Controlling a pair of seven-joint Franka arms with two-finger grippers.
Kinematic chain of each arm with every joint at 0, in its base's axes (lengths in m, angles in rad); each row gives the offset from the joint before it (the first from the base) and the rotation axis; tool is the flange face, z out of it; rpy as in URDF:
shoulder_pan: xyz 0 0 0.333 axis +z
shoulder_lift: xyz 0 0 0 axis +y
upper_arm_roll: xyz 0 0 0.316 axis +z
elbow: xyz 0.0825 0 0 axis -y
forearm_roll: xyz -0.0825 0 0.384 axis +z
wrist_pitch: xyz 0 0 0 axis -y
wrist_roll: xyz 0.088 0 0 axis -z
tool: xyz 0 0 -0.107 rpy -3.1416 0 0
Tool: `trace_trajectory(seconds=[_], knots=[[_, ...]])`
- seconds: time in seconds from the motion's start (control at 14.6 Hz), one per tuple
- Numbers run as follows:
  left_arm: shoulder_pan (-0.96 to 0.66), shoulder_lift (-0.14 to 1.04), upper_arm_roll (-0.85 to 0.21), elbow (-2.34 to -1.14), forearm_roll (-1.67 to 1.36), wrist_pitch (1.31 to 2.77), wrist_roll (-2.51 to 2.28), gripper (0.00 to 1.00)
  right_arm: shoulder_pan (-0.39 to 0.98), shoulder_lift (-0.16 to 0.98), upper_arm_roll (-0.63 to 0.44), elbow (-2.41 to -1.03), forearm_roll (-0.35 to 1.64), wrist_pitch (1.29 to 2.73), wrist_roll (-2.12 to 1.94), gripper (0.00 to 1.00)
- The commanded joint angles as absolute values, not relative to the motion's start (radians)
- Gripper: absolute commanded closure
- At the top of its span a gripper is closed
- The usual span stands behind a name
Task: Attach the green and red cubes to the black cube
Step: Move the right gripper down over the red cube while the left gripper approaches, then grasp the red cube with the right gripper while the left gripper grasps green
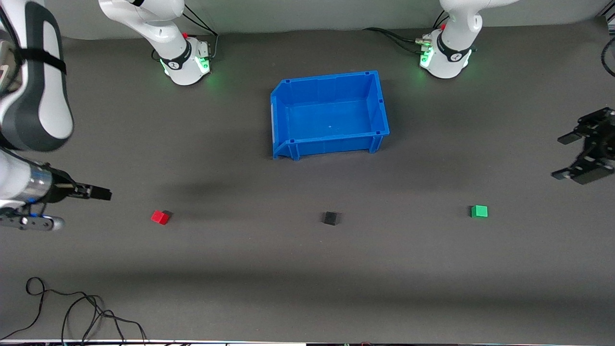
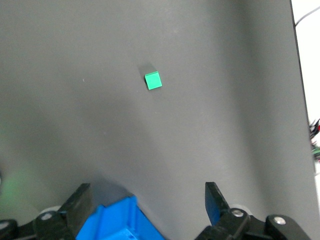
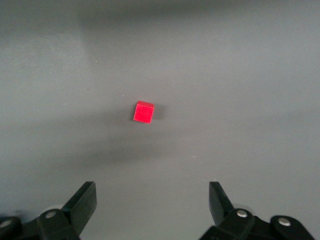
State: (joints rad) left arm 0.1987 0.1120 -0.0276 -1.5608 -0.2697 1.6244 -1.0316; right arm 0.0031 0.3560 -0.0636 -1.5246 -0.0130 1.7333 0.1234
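Note:
Three small cubes lie in a row on the grey mat. The red cube (image 1: 160, 217) is toward the right arm's end, the black cube (image 1: 330, 218) is in the middle, and the green cube (image 1: 479, 211) is toward the left arm's end. My right gripper (image 1: 98, 193) hangs open and empty over the mat beside the red cube, which shows in the right wrist view (image 3: 144, 112) ahead of the gripper (image 3: 152, 197). My left gripper (image 1: 564, 156) hangs open and empty over the mat at the left arm's end. The left wrist view shows the green cube (image 2: 153, 80) ahead of the gripper (image 2: 147, 197).
An empty blue bin (image 1: 379, 103) stands between the two arm bases, farther from the front camera than the cubes; one corner of it shows in the left wrist view (image 2: 120, 222). Loose black cables (image 1: 72, 312) lie at the mat's near edge toward the right arm's end.

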Motion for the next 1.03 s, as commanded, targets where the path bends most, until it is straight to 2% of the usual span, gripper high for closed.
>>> trace_trajectory(seconds=[0.0,0.34,0.55,0.96], knots=[[0.225,0.144,-0.035,-1.534,-0.314,1.631,-1.205,0.0,0.003,0.411,-0.064,-1.566,0.014,1.834,0.199,0.0],[0.235,0.189,-0.035,-1.536,-0.313,1.68,-1.523,0.0,0.012,0.526,-0.063,-1.6,0.017,1.994,0.319,0.0],[0.249,0.25,-0.035,-1.54,-0.321,1.706,-1.525,0.0,0.012,0.593,-0.063,-1.626,0.061,2.083,0.319,0.0],[0.273,0.391,-0.038,-1.589,-0.423,1.815,-1.317,0.0,0.014,0.65,-0.063,-1.742,0.087,2.287,0.321,0.0]])
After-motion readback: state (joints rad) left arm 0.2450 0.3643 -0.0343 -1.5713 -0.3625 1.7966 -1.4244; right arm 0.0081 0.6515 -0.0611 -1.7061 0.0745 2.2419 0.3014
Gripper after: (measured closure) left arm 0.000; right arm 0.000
